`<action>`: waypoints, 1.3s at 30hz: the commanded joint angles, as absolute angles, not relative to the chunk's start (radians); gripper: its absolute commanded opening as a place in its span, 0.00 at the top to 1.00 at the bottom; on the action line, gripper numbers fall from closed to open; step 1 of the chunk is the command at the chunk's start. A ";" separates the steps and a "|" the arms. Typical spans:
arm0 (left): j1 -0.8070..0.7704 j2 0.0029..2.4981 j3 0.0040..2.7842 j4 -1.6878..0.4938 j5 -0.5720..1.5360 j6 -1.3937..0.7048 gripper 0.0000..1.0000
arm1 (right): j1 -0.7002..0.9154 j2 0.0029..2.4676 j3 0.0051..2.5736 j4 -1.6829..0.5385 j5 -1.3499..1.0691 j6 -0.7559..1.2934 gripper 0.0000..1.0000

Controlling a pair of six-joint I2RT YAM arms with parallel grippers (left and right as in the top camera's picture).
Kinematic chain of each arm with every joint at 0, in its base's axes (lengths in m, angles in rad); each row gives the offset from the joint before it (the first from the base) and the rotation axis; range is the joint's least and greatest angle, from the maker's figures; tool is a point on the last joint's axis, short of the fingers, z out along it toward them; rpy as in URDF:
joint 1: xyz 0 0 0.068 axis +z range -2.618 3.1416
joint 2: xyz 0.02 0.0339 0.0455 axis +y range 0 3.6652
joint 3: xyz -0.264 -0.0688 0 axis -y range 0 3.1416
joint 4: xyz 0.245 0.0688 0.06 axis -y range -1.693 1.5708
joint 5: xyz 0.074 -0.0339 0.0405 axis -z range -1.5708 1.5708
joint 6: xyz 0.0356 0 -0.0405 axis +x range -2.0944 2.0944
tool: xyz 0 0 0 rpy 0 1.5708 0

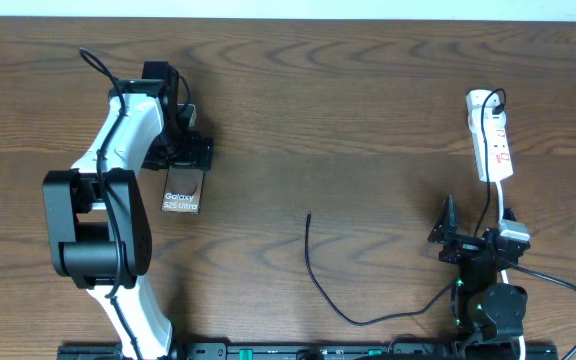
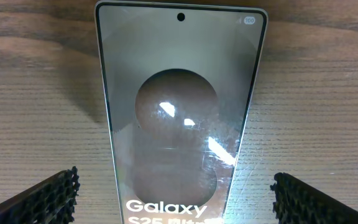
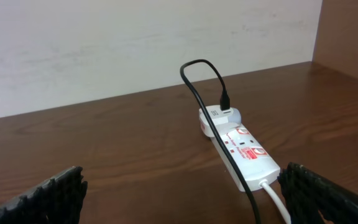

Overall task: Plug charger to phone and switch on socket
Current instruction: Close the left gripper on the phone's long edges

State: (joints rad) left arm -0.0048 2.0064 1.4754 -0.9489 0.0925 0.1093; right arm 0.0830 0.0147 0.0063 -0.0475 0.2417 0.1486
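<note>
The phone [image 1: 182, 190] lies flat on the table, "Galaxy" lettering up. In the left wrist view the phone [image 2: 179, 106] fills the middle, with my open left gripper [image 2: 176, 193] straddling it, fingers apart from it. From overhead my left gripper [image 1: 185, 165] is over the phone's middle. The white socket [image 1: 490, 135] lies at the far right and also shows in the right wrist view [image 3: 244, 149]. The black charger [image 1: 313, 265] runs from the socket in a loop to its free tip [image 1: 309, 214] at mid-table. My right gripper [image 1: 468, 228] is open and empty, short of the socket [image 3: 182, 193].
The charger cable [image 3: 197, 93] arches up from the strip's far end. The strip's white cord [image 3: 275, 196] runs back toward the right arm. A pale wall stands behind the table's far edge. The arm bases sit along the front edge.
</note>
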 commanded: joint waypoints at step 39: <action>-0.004 2.013 1.410 -0.914 0.097 0.120 0.02 | 0.092 0.007 0.006 -0.052 0.249 0.141 0.01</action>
State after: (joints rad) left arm -0.0048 2.0064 1.4174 -0.9119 0.0990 0.1093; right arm 0.0830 0.0147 0.0063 -0.0475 0.2417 0.1486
